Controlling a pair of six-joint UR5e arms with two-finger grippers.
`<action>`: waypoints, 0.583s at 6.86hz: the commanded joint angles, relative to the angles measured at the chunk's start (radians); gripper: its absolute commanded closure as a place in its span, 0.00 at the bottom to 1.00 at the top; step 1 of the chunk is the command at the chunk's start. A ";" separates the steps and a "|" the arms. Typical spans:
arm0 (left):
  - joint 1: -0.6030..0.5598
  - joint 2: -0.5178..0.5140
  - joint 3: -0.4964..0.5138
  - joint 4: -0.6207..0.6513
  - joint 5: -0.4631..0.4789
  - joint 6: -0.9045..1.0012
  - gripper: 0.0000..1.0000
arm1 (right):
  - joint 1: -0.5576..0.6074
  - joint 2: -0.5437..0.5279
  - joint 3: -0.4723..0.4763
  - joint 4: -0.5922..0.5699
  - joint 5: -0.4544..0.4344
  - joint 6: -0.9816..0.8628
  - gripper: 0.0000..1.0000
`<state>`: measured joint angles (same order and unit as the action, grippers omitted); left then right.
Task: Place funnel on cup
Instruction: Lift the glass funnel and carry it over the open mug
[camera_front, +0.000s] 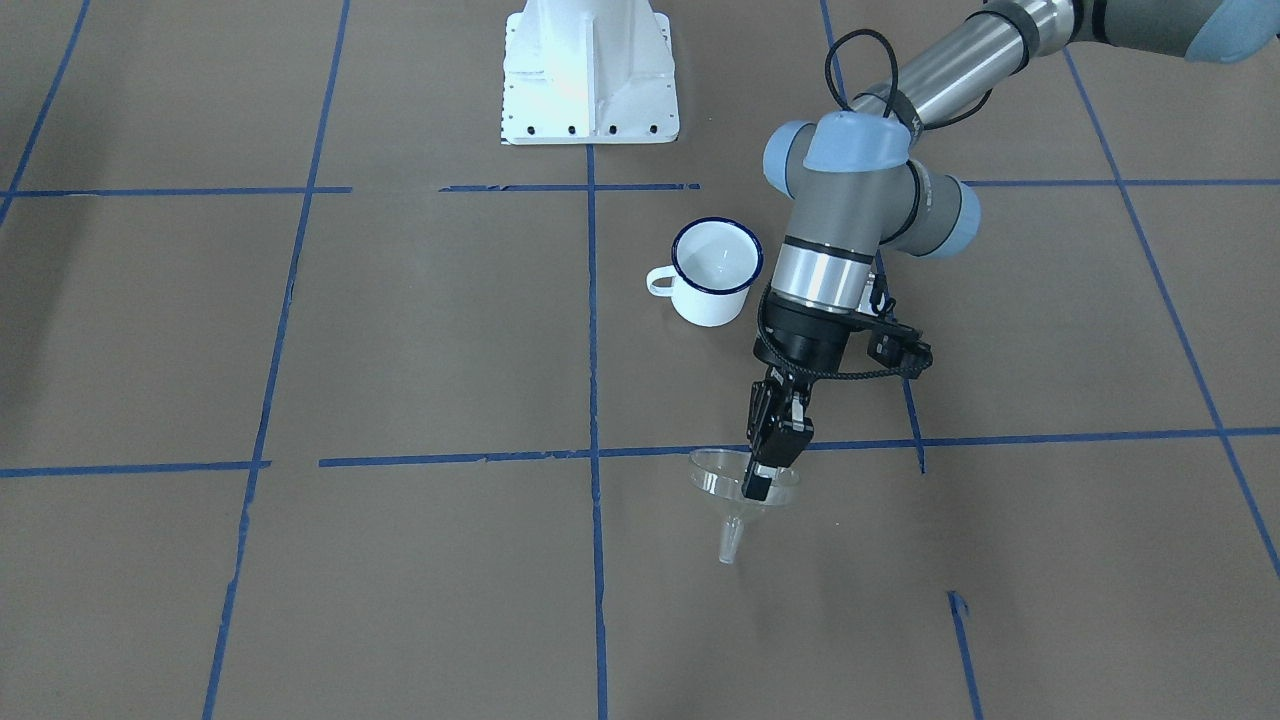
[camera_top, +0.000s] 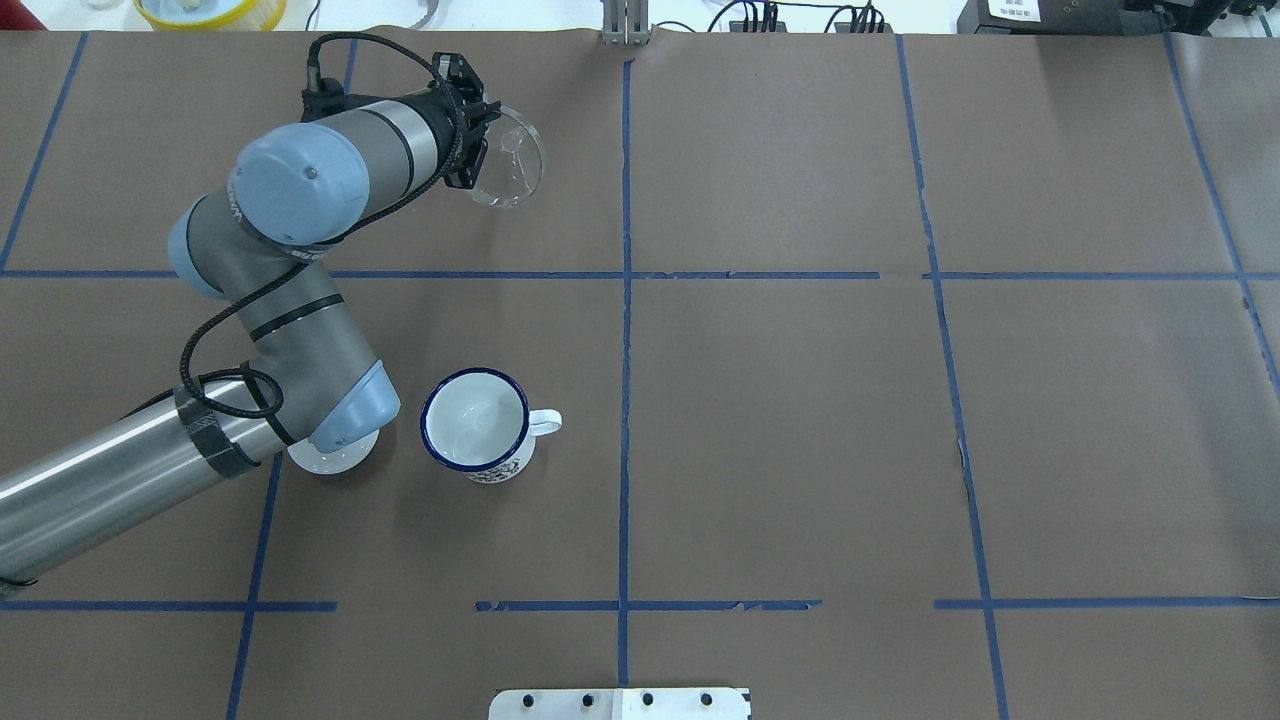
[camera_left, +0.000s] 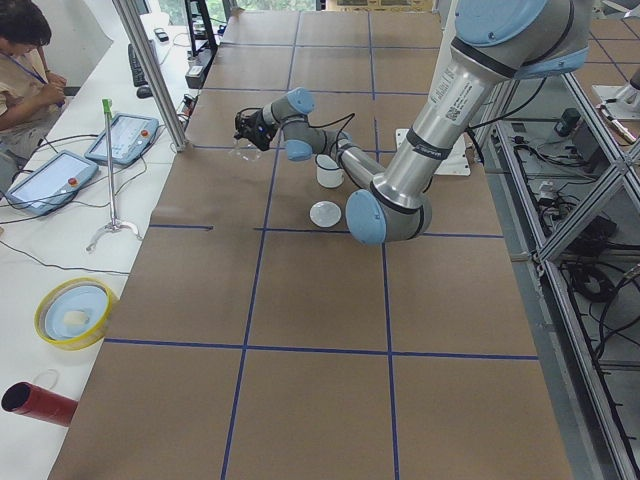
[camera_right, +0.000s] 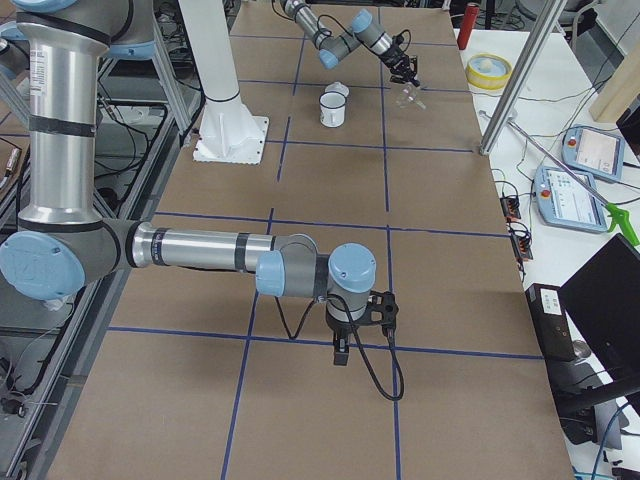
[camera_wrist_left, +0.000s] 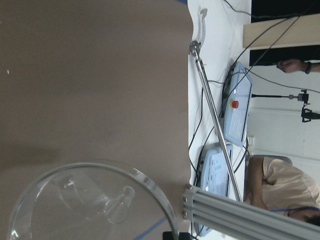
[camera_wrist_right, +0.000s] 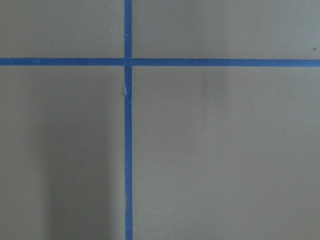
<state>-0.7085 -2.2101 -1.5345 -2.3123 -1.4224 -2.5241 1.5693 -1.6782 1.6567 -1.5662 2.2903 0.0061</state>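
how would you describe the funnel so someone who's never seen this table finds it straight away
Follow the grey and blue left arm across the brown paper-covered table to its black claw. Pinched by the rim there is the small clear transparent funnel, a wide cone with a thin spout. Unlike the white enamel mug and the white round lid on the table, it is see-through.

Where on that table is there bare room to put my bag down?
The brown squares right of the middle tape line, in the overhead view, are bare. So is the strip between cup and base plate. Crowded on the left: the left arm hangs over the lid beside the cup, and the left gripper holds the funnel near the far edge.
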 joint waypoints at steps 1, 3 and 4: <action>-0.003 0.013 -0.290 0.263 -0.170 0.162 1.00 | 0.000 0.000 0.000 0.000 0.000 0.000 0.00; -0.005 0.013 -0.479 0.571 -0.316 0.450 1.00 | 0.000 0.000 0.000 0.000 0.000 0.000 0.00; 0.007 0.015 -0.518 0.731 -0.389 0.585 1.00 | 0.000 0.000 0.000 0.000 0.000 0.000 0.00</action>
<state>-0.7098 -2.1963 -1.9863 -1.7613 -1.7265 -2.0993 1.5693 -1.6782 1.6567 -1.5662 2.2902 0.0061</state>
